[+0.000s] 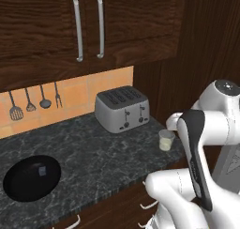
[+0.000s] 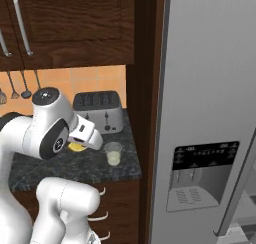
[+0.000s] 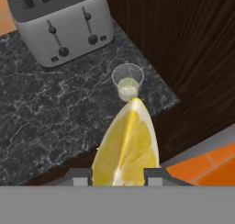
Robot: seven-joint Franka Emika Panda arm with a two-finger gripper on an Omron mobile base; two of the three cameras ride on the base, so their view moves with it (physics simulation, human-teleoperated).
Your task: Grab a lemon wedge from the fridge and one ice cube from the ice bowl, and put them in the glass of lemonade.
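lemon wedge: bright yellow pointed slice (image 3: 127,147) with pale pith lines, standing tip-up between the two dark finger tips in the hand view; a sliver of yellow (image 2: 76,147) shows by the hand above the counter.
glass of lemonade: small clear tumbler (image 3: 127,82) with pale yellowish-white liquid low inside, upright near the counter's right front corner, right of the toaster.
ice bowl: wide shallow round black bowl (image 1: 21,186) at the counter's left front.
ice cube: tiny pale grey-blue cube (image 1: 41,171) inside the bowl.
fridge: tall grey door with black dispenser panel (image 2: 205,155), right of the counter.
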